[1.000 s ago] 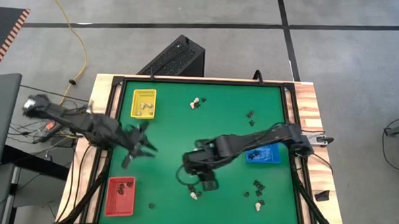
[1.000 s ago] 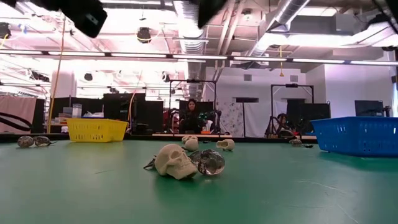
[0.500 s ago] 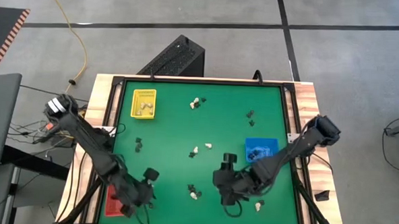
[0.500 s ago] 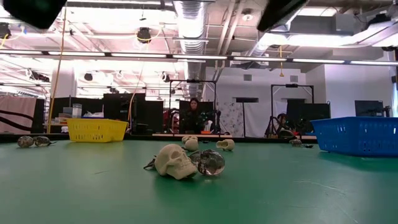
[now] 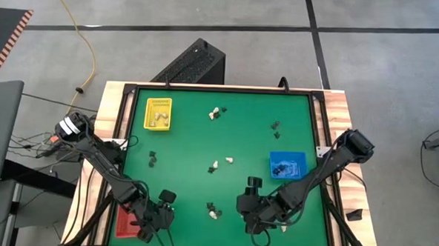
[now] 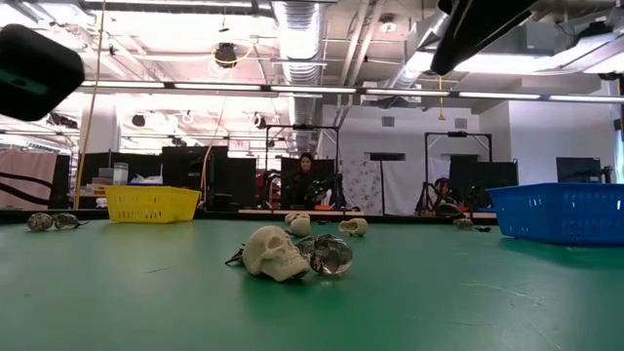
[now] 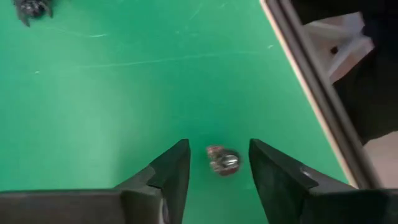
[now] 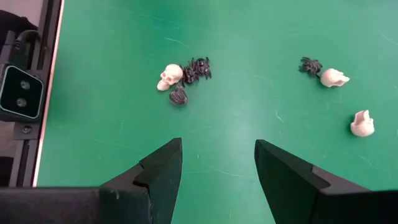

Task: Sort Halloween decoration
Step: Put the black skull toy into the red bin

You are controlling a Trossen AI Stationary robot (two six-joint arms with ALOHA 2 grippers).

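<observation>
Left gripper fingers astride trinket

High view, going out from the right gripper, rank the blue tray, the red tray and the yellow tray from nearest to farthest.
From the right gripper, near the table's front edge, right of the middle:
1. Blue tray, toward the right edge, just behind the gripper.
2. Red tray, front left corner, partly under the left arm.
3. Yellow tray, back left corner, diagonally across the table.
</observation>
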